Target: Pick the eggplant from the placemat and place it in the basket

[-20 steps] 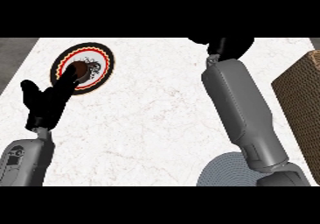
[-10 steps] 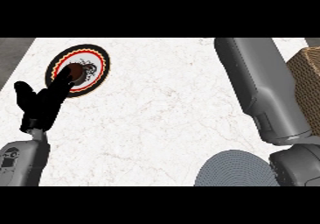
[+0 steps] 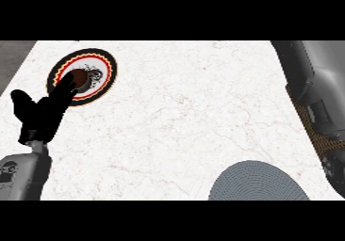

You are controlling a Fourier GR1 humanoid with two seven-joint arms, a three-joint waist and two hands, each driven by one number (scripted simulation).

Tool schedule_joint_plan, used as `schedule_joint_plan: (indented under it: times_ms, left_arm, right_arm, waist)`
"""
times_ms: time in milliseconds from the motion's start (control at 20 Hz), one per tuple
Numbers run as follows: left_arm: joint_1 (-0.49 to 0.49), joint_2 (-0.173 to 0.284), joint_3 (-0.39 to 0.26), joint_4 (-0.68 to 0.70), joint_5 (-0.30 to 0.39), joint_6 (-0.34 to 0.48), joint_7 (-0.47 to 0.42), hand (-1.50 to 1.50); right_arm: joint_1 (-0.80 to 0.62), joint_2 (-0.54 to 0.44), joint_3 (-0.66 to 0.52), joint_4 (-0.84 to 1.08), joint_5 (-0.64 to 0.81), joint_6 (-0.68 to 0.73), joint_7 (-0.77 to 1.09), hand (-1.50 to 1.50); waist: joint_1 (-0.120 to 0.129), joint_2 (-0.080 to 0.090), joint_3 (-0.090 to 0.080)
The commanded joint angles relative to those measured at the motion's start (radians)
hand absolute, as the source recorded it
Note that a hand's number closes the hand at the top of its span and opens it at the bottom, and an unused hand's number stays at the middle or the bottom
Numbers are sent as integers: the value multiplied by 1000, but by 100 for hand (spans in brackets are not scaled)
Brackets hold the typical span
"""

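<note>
A round placemat (image 3: pixel 99 70) with black, red and yellow rings lies at the counter's far left. A dark brown rounded shape (image 3: pixel 80 78) sits at its middle; I cannot tell whether this is the eggplant or the mat's pattern. My left hand (image 3: pixel 42 115) stands open with fingers up at the left, and its fingertips reach over the mat to the brown shape. Only my right forearm (image 3: pixel 321 80) shows, along the right edge; its hand is out of the picture. A strip of the woven basket (image 3: pixel 309 126) peeks out beside and under that forearm.
A grey ribbed round plate (image 3: pixel 255 182) lies at the near edge, right of centre. The white marble counter (image 3: pixel 189 108) spreads between the mat and the right arm. Its left edge runs just past the left hand.
My right arm has swung to the right, over the basket, and its hand has left the picture at the top. The left hand has stayed put.
</note>
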State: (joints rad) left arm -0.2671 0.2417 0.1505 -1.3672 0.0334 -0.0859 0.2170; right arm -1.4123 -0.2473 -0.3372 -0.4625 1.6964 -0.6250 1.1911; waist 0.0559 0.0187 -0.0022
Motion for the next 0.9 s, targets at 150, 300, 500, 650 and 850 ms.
schedule_joint_plan:
  times_ms: [150, 300, 500, 650, 850]
  left_arm:
    - [-13, -4, 0, -19, -1, 14, 27, 0]
    - [-6, 21, 33, 14, 4, 10, -1, 0]
    - [34, 2, 28, 8, 6, 14, -1, 0]
    - [80, -18, 14, -2, -14, 28, -38, 0]
    - [54, -2, 18, -46, -2, 23, 23, 0]
  right_arm:
    - [11, -87, -33, 53, 105, 38, 235, 150]
    - [61, -110, -70, 36, 88, 14, 202, 150]
    - [96, -104, -90, 9, 100, 2, 198, 150]
    - [181, -111, -110, -47, 72, 36, 117, 150]
    - [258, -130, -154, -76, 34, -45, 61, 150]
  waist:
    - [-16, -4, 1]
    - [-36, -8, 1]
    - [-37, -13, 2]
    - [-63, -24, 2]
    - [-49, -19, 3]
